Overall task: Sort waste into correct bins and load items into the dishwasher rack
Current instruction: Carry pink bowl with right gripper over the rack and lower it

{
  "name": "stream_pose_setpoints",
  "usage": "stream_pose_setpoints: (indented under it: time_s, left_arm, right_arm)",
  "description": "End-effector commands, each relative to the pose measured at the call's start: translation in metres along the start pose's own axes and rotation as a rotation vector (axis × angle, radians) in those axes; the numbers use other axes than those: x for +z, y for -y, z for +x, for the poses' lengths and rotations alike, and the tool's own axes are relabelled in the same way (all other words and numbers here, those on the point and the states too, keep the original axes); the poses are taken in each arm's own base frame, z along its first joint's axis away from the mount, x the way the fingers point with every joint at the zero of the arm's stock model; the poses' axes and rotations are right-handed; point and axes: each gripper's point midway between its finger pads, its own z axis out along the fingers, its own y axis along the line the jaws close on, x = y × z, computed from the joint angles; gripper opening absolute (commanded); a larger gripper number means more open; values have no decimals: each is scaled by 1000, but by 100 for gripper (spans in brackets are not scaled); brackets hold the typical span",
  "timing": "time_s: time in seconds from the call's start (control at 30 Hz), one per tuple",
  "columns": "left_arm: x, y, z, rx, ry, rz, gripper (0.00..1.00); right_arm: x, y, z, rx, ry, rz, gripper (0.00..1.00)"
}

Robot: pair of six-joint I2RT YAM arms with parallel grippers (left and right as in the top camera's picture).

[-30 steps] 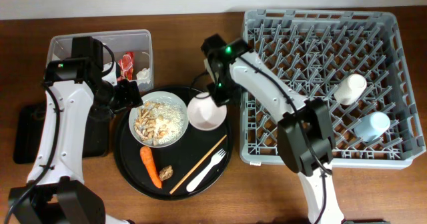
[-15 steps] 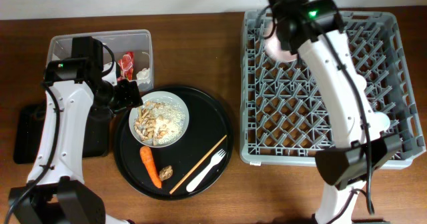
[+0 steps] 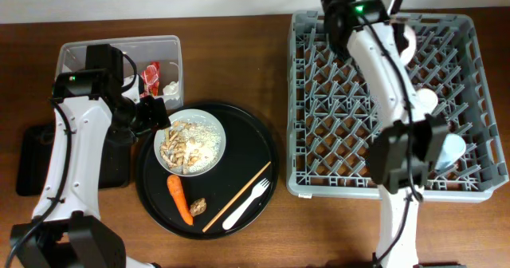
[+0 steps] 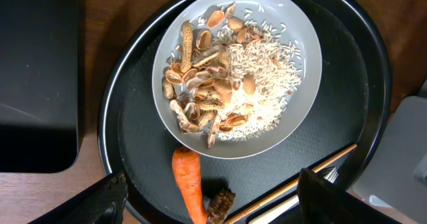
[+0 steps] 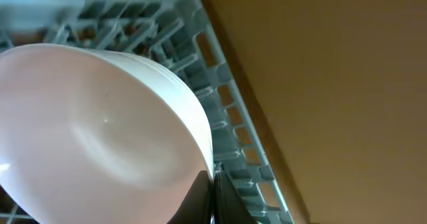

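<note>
- The white bowl (image 5: 100, 131) is tilted on its edge over the far side of the dishwasher rack (image 3: 335, 140).
- The right gripper (image 5: 212, 199) pinches the rim of the bowl.
- The left gripper (image 4: 211, 199) hangs with fingers spread over the white plate (image 4: 303, 64) of food scraps (image 4: 200, 97).

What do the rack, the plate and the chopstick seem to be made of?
Rack: grey plastic, matte, by its moulded lattice and pegs. Plate: probably glazed ceramic, or melamine; smooth white sheen. Chopstick: wood or bamboo, by its pale tan, dull look.
</note>
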Motion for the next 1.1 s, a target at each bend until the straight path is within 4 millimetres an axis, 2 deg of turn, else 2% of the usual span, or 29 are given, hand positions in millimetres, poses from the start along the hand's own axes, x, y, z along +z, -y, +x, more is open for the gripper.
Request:
stream_pose_setpoints:
  time_s: [0.0,0.27,0.57,0.87,0.93,0.97,1.0,1.03,1.07]
  left_arm:
    - [1,3,0,-12,-7,20,81]
    - [1,5,-1,-11,-5,29,81]
    - [1,5,-1,-11,-5,29,81]
    - [1,5,-1,-11,-6,29,81]
    - [1,5,-1,-11,-6,29,81]
    - [1,5,-1,-11,-6,30,81]
    - [1,5,-1,-11,-6,30,81]
    - [1,5,-1,-12,-6,30,81]
    - [1,5,-1,-11,-6,30,81]
  right_arm:
    - [9,-11,8,-39,-7,61,4]
    - [-5,-40,22,-105,6,53,4]
    - [-3,-68,62,-217,-24,67,4]
    - [-34,-96,84,-275,-60,-52,4]
    - [-39,-92,87,-250,-79,-58,11]
    - [-42,-86,88,-226,-95,-60,20]
    - [-45,-80,88,-207,-113,-70,43]
    - [-49,-74,86,-193,-125,-90,58]
    - [-53,-68,83,-179,-130,-101,59]
